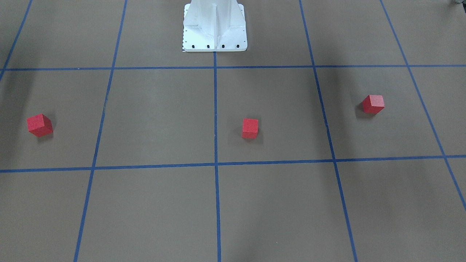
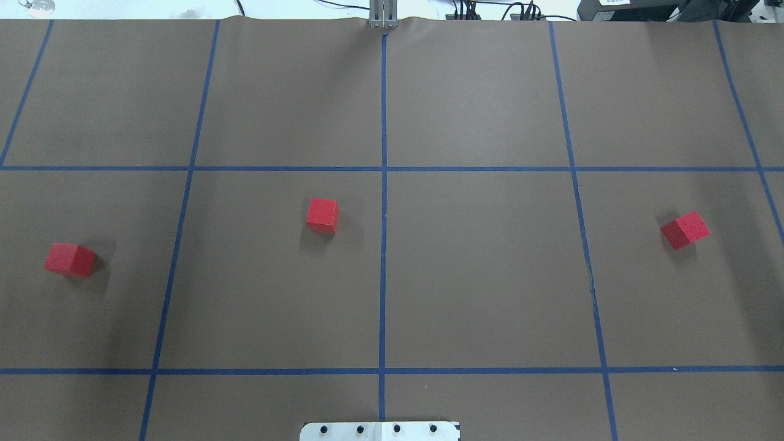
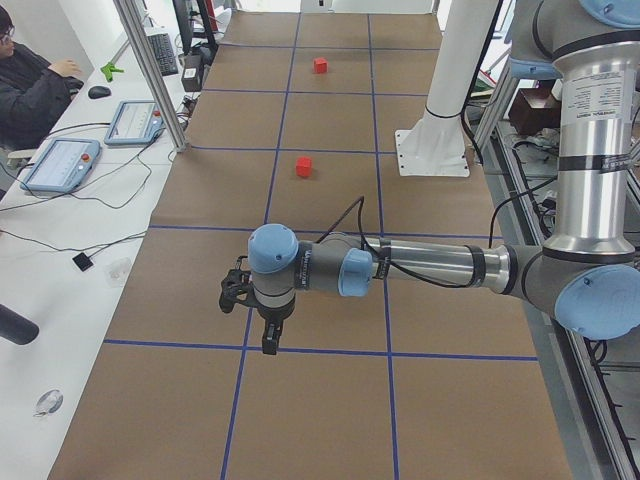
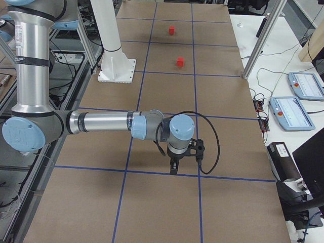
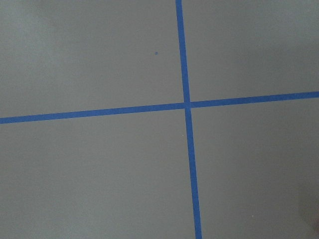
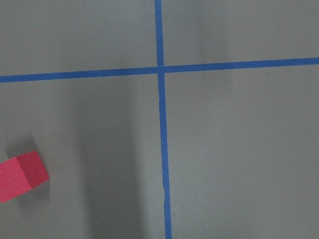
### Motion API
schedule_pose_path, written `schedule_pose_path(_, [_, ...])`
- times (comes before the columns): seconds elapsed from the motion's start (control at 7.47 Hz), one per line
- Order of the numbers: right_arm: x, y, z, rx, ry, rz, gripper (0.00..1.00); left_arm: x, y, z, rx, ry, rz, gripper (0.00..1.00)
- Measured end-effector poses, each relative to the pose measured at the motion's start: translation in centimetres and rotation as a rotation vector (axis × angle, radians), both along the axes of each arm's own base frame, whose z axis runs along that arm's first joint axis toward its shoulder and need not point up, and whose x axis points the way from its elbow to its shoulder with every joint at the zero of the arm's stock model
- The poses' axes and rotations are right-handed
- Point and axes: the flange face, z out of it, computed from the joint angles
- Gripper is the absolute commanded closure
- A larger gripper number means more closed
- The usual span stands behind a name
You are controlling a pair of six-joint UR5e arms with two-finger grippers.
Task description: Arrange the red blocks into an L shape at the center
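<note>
Three red blocks lie apart on the brown gridded surface. One lies on the robot's left. One lies near the middle. One lies on the robot's right and shows in the right wrist view. The center crossing is bare. My left gripper points down over a tape crossing. My right gripper points down above the right end. Neither shows fingers in a wrist view, so I cannot tell if they are open or shut.
The white pedestal base stands at the robot's edge. Metal posts rise at the far edge. An operator sits beside teach pendants on the side table.
</note>
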Motion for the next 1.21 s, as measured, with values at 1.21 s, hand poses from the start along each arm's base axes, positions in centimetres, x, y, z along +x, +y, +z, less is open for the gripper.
schedule_pose_path(1.21, [-0.1,-0.5,-0.1,0.005,-0.012,0.004,0.01,3.8,-2.8,-6.2,0.268,0.022,0.040,0.00])
